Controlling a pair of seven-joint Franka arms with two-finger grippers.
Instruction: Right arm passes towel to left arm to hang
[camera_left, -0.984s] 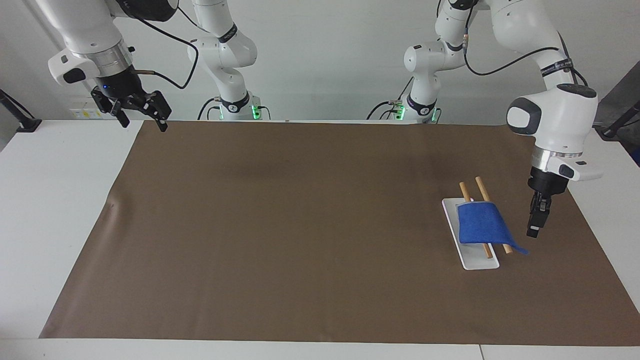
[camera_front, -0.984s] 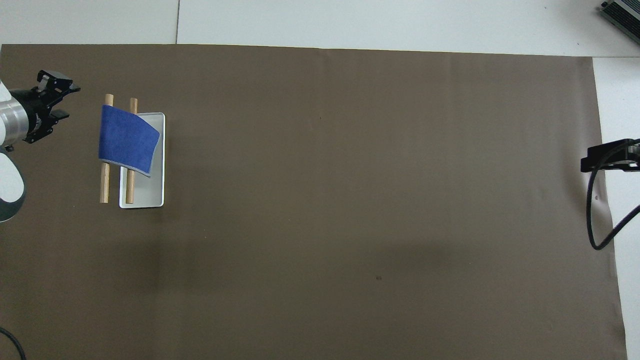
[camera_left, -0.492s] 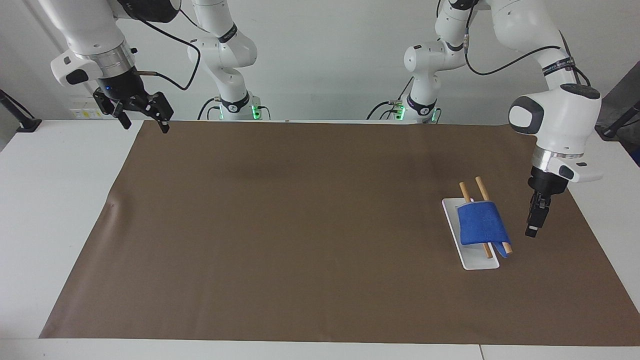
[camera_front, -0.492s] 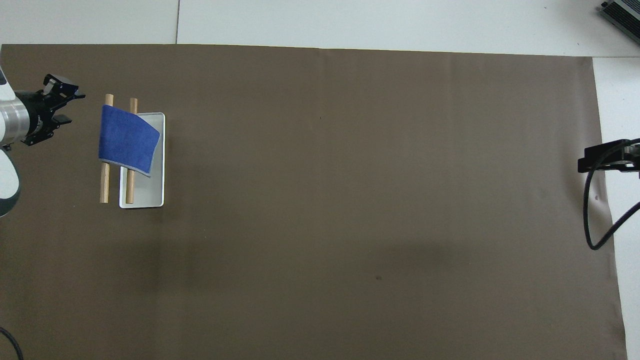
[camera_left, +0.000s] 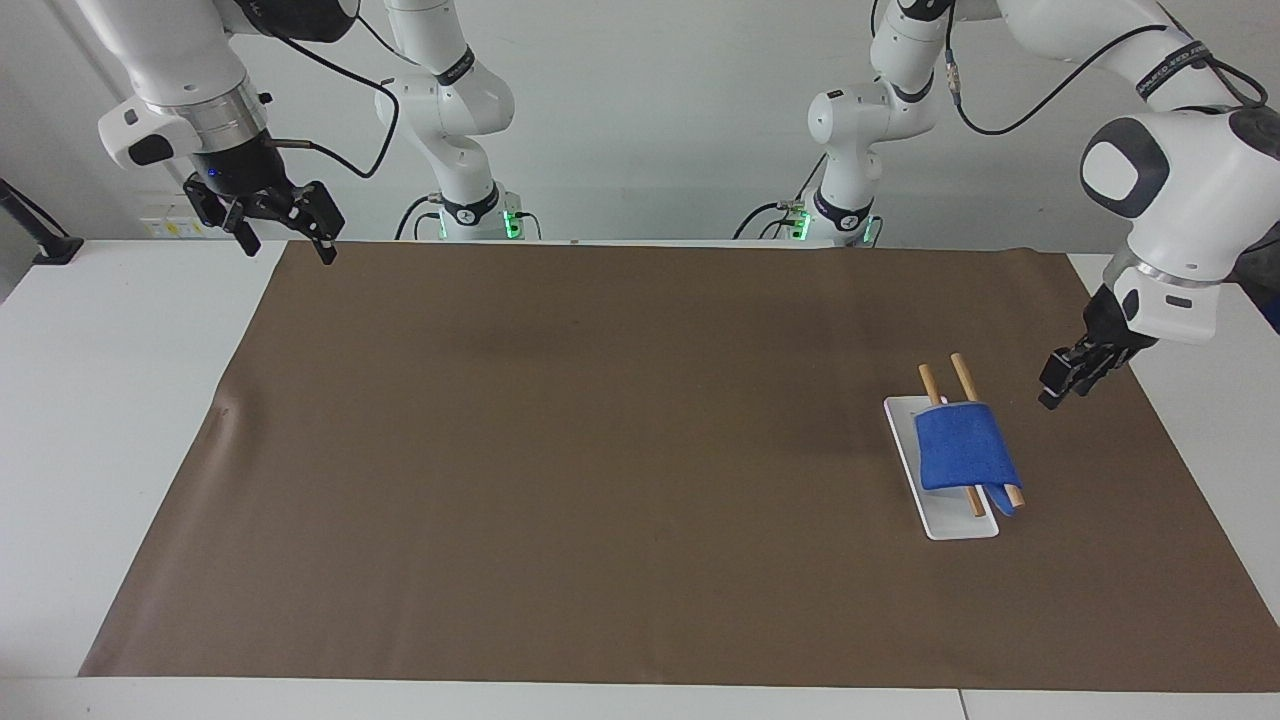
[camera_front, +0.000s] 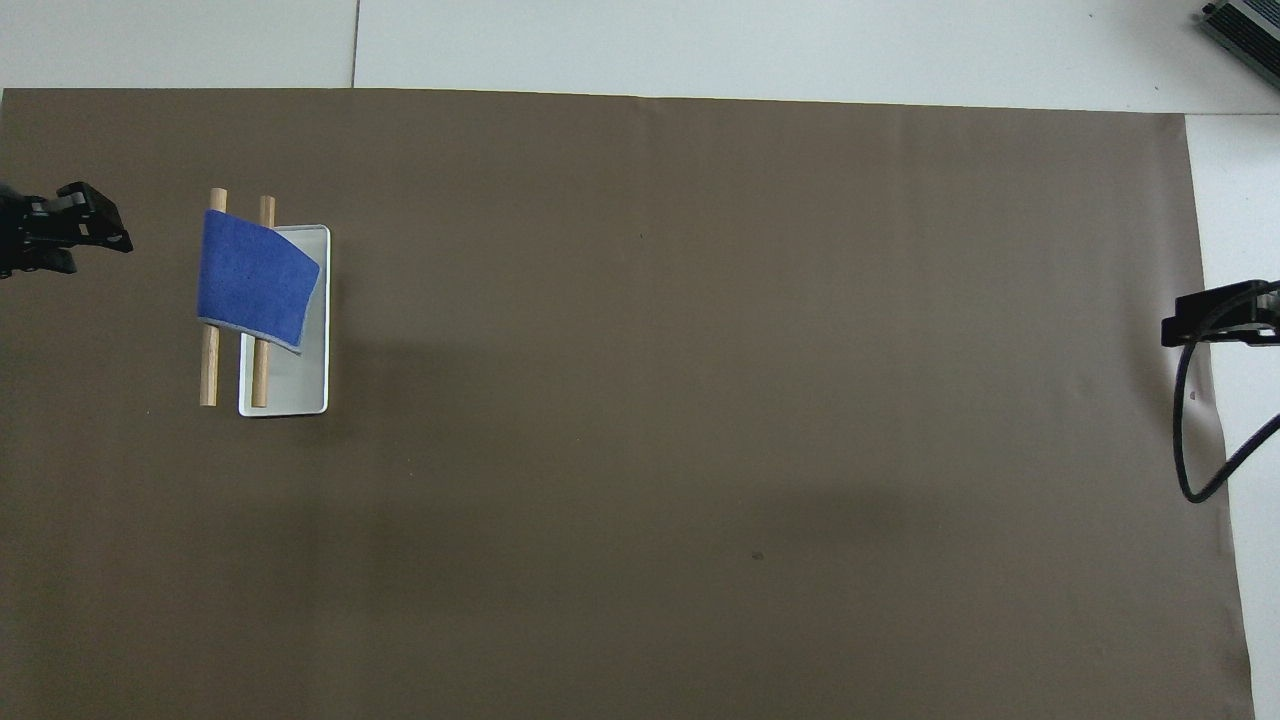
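We counted one blue towel (camera_left: 964, 448), two wooden rods (camera_left: 936, 385), one white tray (camera_left: 945, 524) and two hands (camera_left: 280, 228).

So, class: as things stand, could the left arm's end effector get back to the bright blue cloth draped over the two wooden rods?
Probably yes. The left end effector hangs over the brown mat beside the bright blue cloth, with nothing between them.

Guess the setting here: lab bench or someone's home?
Most likely a robotics lab bench: two white Franka arms bolted at one table edge, a plain brown mat covering the white table, and one staged prop, a blue towel draped over wooden rods.
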